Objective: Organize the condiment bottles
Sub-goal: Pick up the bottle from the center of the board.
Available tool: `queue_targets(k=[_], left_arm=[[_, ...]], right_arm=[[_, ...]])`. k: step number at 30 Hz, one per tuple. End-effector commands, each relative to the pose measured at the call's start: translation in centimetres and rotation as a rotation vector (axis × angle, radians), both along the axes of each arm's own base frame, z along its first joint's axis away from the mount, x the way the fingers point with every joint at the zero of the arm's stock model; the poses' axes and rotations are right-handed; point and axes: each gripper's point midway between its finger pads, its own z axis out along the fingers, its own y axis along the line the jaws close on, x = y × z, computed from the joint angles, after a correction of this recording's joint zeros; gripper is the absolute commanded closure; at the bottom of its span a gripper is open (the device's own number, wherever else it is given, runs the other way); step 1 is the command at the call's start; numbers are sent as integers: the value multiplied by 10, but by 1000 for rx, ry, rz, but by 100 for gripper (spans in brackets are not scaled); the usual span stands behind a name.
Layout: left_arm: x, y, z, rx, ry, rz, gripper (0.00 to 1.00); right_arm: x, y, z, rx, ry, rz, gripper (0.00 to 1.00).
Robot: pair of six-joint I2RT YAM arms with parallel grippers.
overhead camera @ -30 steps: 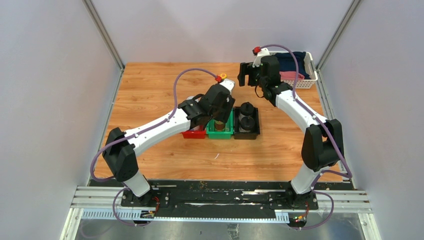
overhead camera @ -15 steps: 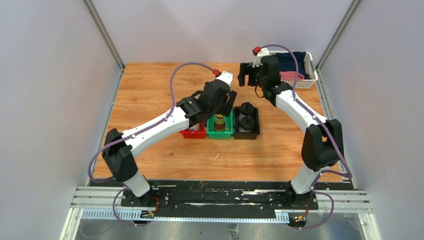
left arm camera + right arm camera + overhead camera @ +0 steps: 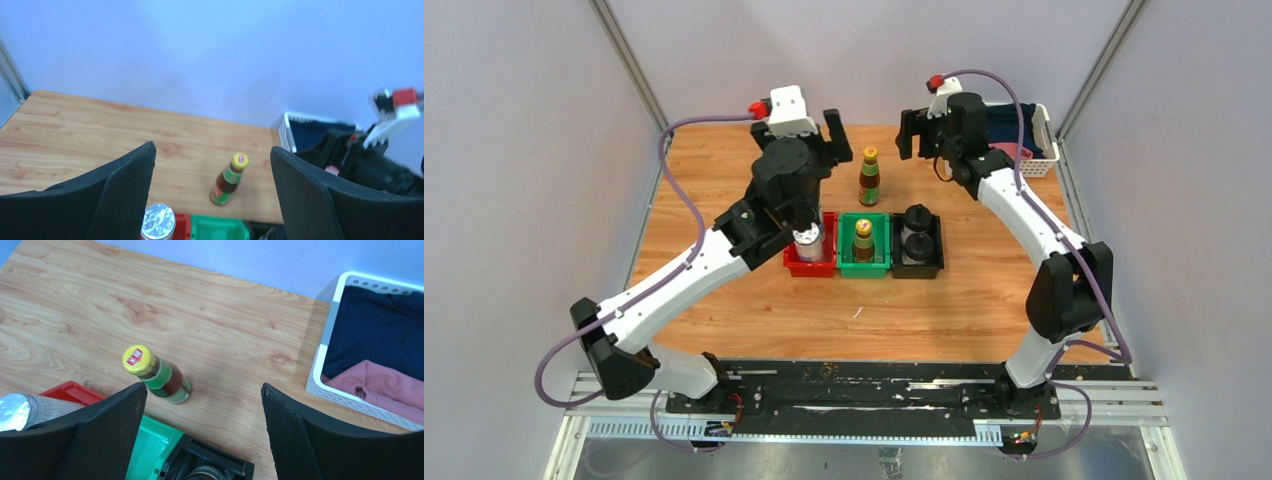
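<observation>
One brown condiment bottle (image 3: 869, 178) with a yellow cap stands alone on the wood behind the bins; the wrist views show the same bottle (image 3: 229, 180) (image 3: 157, 376). A second brown bottle (image 3: 863, 240) stands in the green bin (image 3: 864, 268). A silver-lidded jar (image 3: 808, 243) (image 3: 157, 221) sits in the red bin (image 3: 809, 268). Two black-capped bottles (image 3: 916, 230) fill the black bin (image 3: 938, 250). My left gripper (image 3: 809, 140) (image 3: 212, 148) hangs high above the red bin, open and holding nothing. My right gripper (image 3: 921, 138) (image 3: 203, 386) hovers open, right of the lone bottle.
A white basket (image 3: 1044, 160) (image 3: 327, 357) holding dark blue and pink cloth sits at the back right corner. Grey walls close in the table on three sides. The three bins stand side by side at the table's middle.
My left gripper has opened and risen from the green bin, swinging back and left. A brown bottle now stands in that bin. The right arm has barely moved.
</observation>
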Motion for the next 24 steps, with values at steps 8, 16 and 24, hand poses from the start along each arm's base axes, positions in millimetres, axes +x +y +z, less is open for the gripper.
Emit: queue_targets(k=[8, 16, 24], left_arm=[[14, 64, 41, -204, -140, 211, 13], [30, 64, 45, -199, -155, 218, 14], [39, 60, 37, -187, -146, 209, 13]], right_arm=[[-3, 51, -7, -28, 59, 119, 12], [6, 75, -17, -56, 76, 150, 12], [10, 90, -31, -84, 93, 175, 12]])
